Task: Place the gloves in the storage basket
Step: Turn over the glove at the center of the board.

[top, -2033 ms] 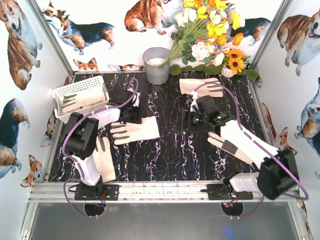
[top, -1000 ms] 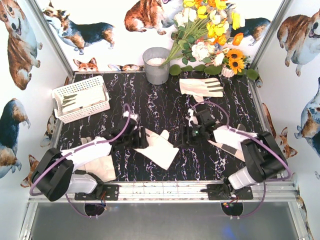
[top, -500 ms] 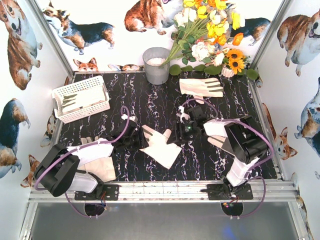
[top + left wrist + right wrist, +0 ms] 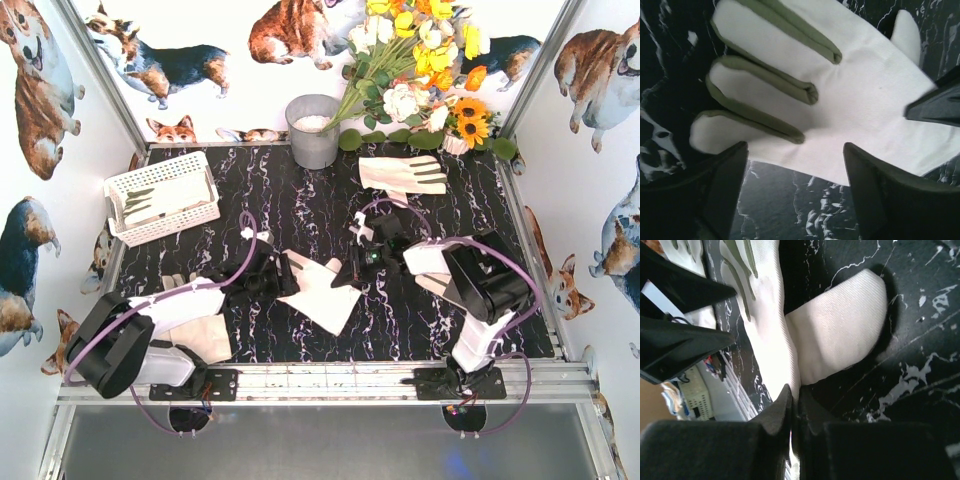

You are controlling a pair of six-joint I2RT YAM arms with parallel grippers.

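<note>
Glove point(image 4: 318, 292) lies flat mid-table, btwn both arms. I see R gripper point(image 4: 795, 392) w/ jaws pinched tight on its edge by the thumb. L gripper point(image 4: 795, 150) is spread wide over the glove's fingers, gripping nothing. The basket point(image 4: 172, 226) sits back-left, second glove point(image 4: 150, 203) inside.

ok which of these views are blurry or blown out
Top external: sharp and evenly lit, with only soft shadows. Left wrist: the glove is fairly sharp, but the left gripper has dark, soft-edged fingers. Right wrist: the glove blows out to white near the right gripper pinching it, and those fingers are blurred.
</note>
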